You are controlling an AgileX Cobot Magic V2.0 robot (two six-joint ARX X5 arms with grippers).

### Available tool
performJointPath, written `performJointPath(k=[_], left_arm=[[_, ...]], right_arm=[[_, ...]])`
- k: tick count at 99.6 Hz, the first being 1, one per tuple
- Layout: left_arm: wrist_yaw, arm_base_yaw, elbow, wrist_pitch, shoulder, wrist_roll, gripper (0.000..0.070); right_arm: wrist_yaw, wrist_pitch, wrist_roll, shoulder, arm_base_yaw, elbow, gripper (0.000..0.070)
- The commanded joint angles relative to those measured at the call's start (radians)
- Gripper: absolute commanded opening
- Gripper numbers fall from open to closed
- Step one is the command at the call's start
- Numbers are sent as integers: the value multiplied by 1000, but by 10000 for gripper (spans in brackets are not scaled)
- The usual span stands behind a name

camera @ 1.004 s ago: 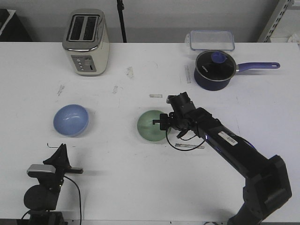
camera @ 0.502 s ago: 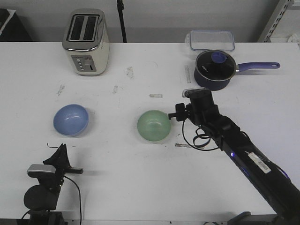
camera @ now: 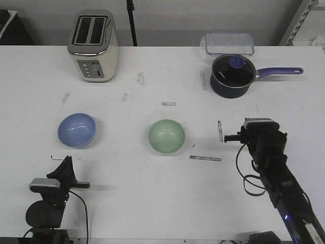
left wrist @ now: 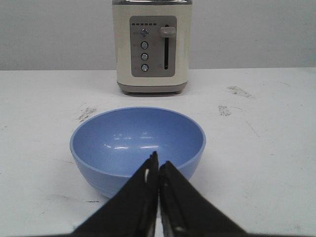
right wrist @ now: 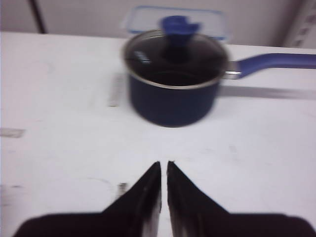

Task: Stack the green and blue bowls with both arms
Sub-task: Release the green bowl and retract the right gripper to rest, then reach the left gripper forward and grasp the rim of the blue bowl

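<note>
From the front view I record that the right end effector (camera: 222, 131), which a second ago was over the pale mint green round bowl (camera: 166, 136), has withdrawn to the right side of the white table (camera: 152, 193); the bowl now sits free, upright and apart from that arm. I judge this bowl is positioned as the base and the stacking itself is not yet done. The light periwinkle blue round bowl (camera: 76, 129) stands well apart to its left, with the left end effector (camera: 64, 162) parked near it on the robot's side. In the left wrist view, the blue bowl (left wrist: 138, 147) lies directly ahead of the left end effector (left wrist: 158, 163), whose tips are pressed together on nothing. In the right wrist view, the right end effector (right wrist: 163, 165) is likewise clenched empty, facing the dark blue lidded saucepan (right wrist: 175, 79); no bowl appears there.
</note>
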Motion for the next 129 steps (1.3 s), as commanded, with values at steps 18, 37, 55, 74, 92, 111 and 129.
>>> performJointPath(k=[18, 37, 55, 74, 92, 111, 129], left_arm=[[0, 1, -21, 15, -2, 5, 2], [0, 1, -21, 15, -2, 5, 2], [0, 1, -21, 14, -2, 5, 2], [0, 1, -21, 15, -2, 5, 3], [0, 1, -21, 15, -2, 5, 2], [0, 1, -21, 15, -2, 5, 2], [0, 1, -21, 16, -2, 5, 3]], right_arm=[[-33, 106, -18, -246, -81, -218, 10], [-66, 104, -17, -473, -98, -350, 10], [-64, 41, -17, -655, -98, -363, 9], [-65, 38, -18, -794, -98, -363, 10], [-65, 38, -18, -867, -98, -363, 10], [-65, 38, -18, -882, -98, -363, 10], [-65, 38, -18, -882, -98, -363, 10]])
